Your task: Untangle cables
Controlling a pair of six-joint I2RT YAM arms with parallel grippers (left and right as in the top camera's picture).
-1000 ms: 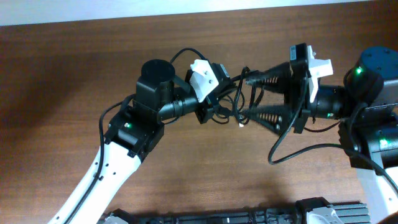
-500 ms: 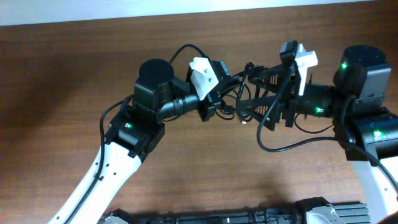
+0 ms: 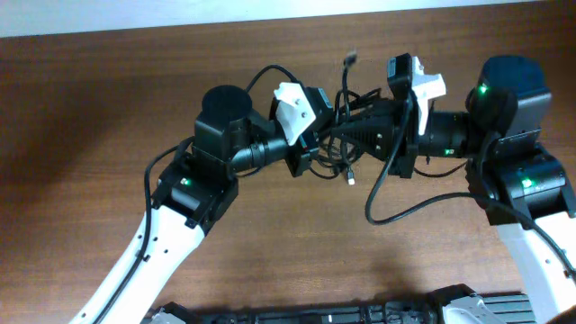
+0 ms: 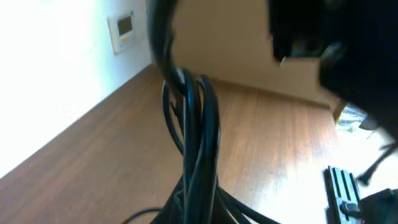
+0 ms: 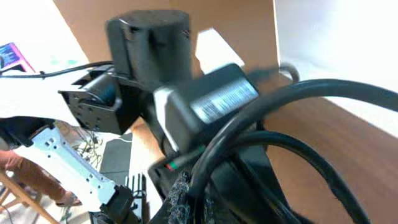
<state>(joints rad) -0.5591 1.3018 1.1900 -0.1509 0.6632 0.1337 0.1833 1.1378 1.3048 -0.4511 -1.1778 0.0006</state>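
The cables (image 3: 340, 144) are a bundle of thin black cords hanging between my two grippers above the wooden table (image 3: 108, 99). One plug end (image 3: 349, 59) sticks up toward the back and another plug (image 3: 351, 180) dangles below. My left gripper (image 3: 315, 151) is shut on the bundle from the left. In the left wrist view the cables (image 4: 198, 143) rise straight out of its jaws. My right gripper (image 3: 342, 133) is shut on the same bundle from the right. In the right wrist view a looped cable (image 5: 261, 124) runs out from between its fingers.
The left arm's dark wrist camera (image 3: 292, 110) sits right against the bundle, and it fills the right wrist view as a grey block (image 5: 205, 102). A thick arm wire (image 3: 396, 211) loops under the right arm. A black rack (image 3: 360, 313) lies along the table's front edge.
My right gripper has moved left onto the bundle and gone from wide open to shut on it. One plug end has flipped upward. The left gripper has stayed put.
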